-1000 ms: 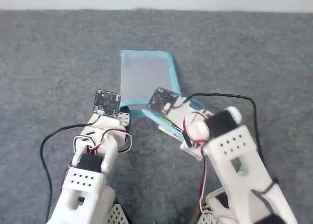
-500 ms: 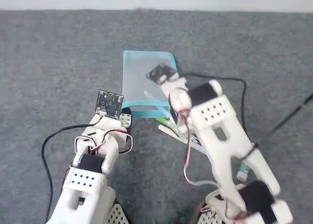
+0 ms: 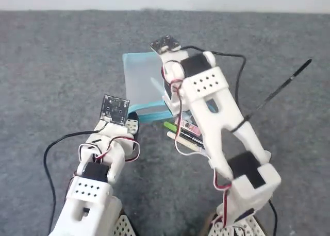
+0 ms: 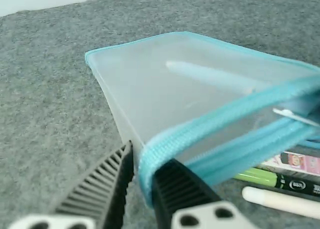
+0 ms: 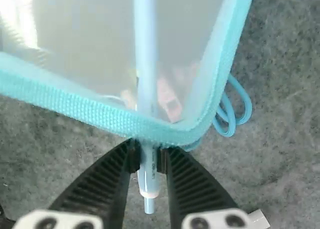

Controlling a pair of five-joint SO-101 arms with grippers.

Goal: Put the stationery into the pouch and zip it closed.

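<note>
At the pouch mouth, left tool grips its zip edge, right tool a pen; loose pens carry illegible labels.

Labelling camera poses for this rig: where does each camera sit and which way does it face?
High view: overhead, looking down on both arms and the pouch.
Left wrist view: wrist-mounted, facing along the left hand, clamped on the pouch's edge.
Right wrist view: along the right hand, gripping a pen.
All share the pouch.
</note>
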